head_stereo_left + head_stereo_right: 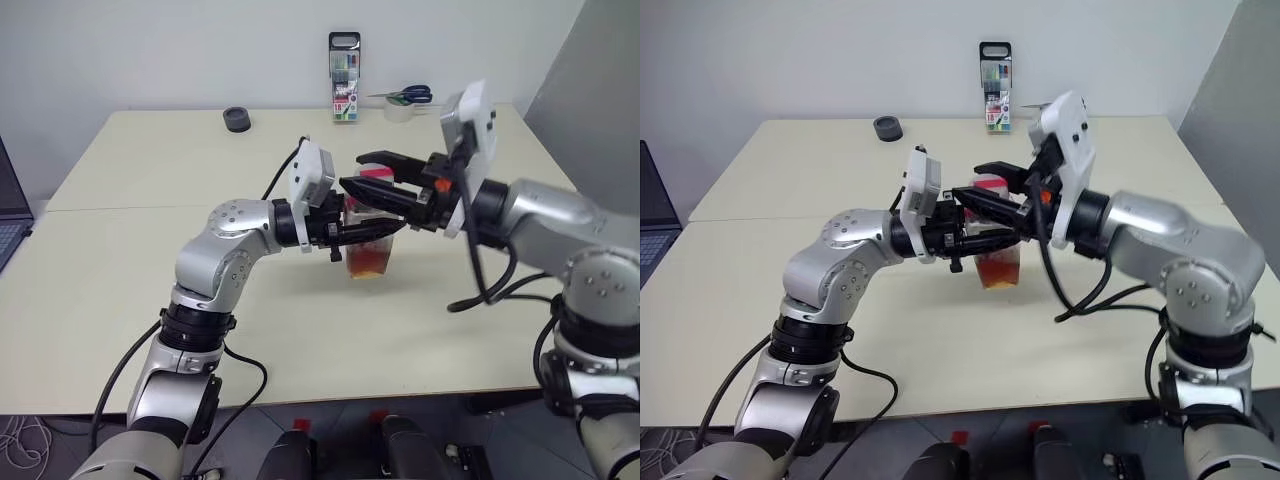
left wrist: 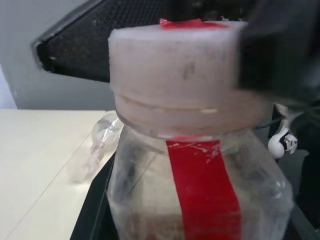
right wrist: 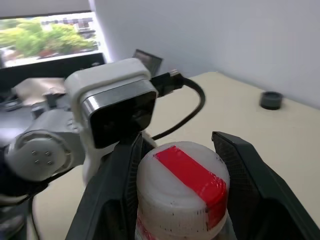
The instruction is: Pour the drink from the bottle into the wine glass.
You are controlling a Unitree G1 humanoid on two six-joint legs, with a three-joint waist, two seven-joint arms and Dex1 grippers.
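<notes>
Bottle of amber drink was held above the table centre, its body clamped in the left gripper from nine o'clock, apparently to steady it. From three o'clock the right gripper bracketed the white, red-taped cap, jaws snug against it, likely for unscrewing. No label text was readable.

Cream tabletop is spanning most of the frame, a seam running across its left half. Resting along its far edge: a dark tape roll at upper left, an upright marker pack at upper centre, scissors lying on a pale tape roll beside it.
</notes>
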